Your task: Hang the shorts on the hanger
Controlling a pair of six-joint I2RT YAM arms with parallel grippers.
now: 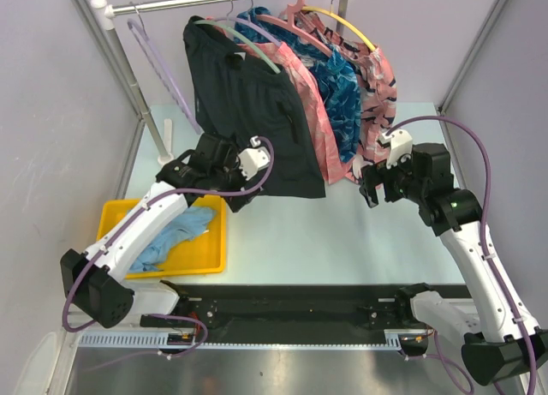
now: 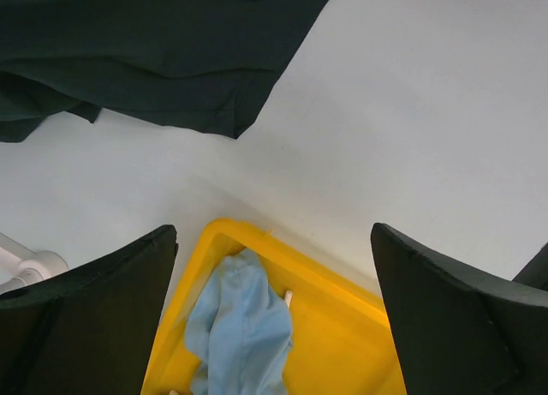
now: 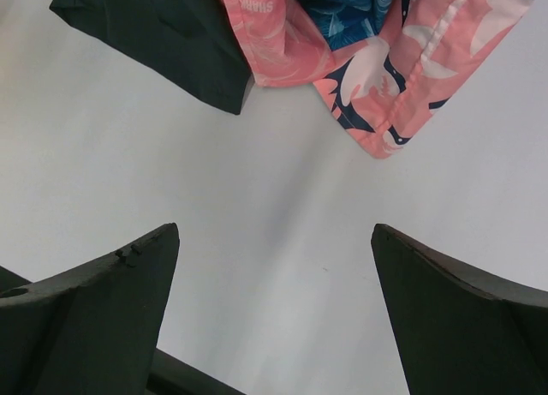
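The bench (image 1: 342, 241) carries a clothes rail (image 1: 214, 1) at its far edge. Black shorts (image 1: 257, 112) hang there beside patterned garments. A yellow tray (image 1: 214, 265) sits at my near left. The light blue shorts (image 1: 175, 232) lie bunched inside it. The lavender hanger (image 1: 163, 78) hangs bare at the rail's left end, well apart from the tray. My left fingers (image 1: 233, 200) are spread wide above the tray's far corner, holding nothing. My right fingers (image 1: 372, 189) are spread wide over bare bench, below the pink garment's hem.

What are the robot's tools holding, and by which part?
Nothing. The left tool and right tool are open and empty; the shorts lie in the bin.
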